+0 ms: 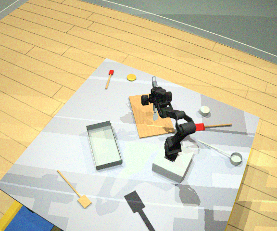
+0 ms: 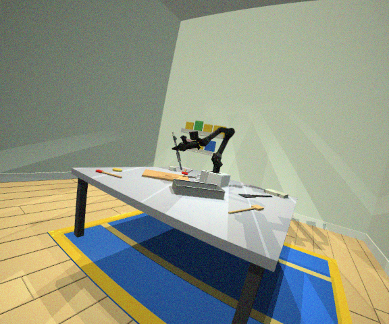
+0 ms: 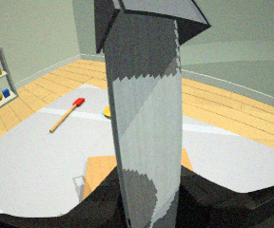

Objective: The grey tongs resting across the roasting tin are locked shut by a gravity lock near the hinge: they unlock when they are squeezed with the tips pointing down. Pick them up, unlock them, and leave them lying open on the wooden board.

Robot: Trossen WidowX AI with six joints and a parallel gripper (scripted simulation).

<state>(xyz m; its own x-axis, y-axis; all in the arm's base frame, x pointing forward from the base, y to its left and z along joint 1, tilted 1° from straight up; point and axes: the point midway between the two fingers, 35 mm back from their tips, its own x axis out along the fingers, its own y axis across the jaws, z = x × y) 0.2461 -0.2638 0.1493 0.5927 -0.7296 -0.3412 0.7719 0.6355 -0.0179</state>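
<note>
The grey tongs [image 1: 155, 115] [image 2: 178, 158] [image 3: 148, 114] hang in the air above the wooden board [image 1: 143, 129] [image 2: 152, 175] [image 3: 98, 166]. My gripper [image 2: 176, 148] [image 3: 144, 162] is shut on them around the middle of their length. In the exterior view they stand steep, leaning slightly, with the hinge end up and the tips down, a little above the table surface. The two arms look close together; whether the lock is released cannot be told. In the wrist view the dark hinge end is at the top. The roasting tin [image 1: 109, 165] [image 2: 198, 191] has nothing across it.
A red-headed spatula [image 1: 108, 79] and a yellow disc [image 1: 131, 77] lie beyond the board. A white cup [image 1: 204, 110], another red spatula [image 1: 200, 127] and a ladle [image 1: 235, 159] are to the right. A wooden spatula [image 1: 84, 201] and a black spatula [image 1: 134, 200] lie near the front.
</note>
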